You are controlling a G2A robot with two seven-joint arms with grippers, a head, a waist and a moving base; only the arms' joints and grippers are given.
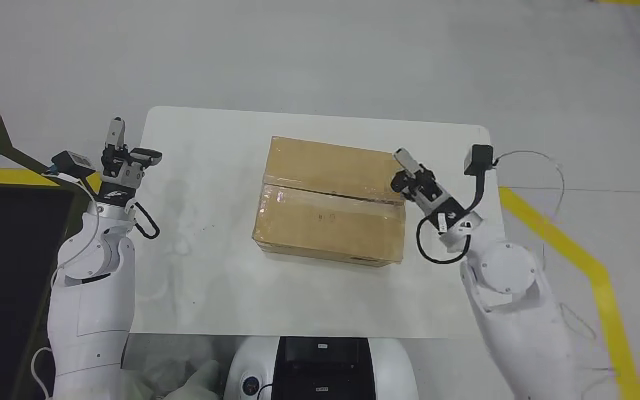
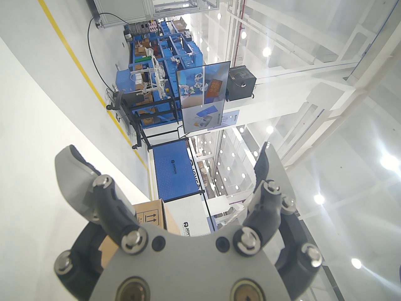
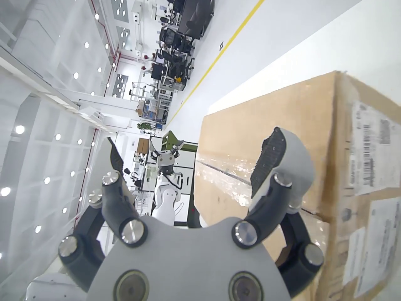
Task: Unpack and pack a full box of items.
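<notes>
Cardboard and taped shut, the box [image 1: 330, 200] is lying mid-frame on the worktop [image 1: 200, 290], long axis running left to right, its right end just beside the spread right pincer [image 1: 404, 158], while the spread left pincer [image 1: 117, 126] is hanging well apart at frame left.

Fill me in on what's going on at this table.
A two-armed robot works at a white table with a cardboard box in the middle, closed and taped along its top seam. The right gripper is open at the box's right end, by the top edge, gripping nothing. The left gripper is open near the table's far left corner, away from the box. Nothing is unpacked yet.
</notes>
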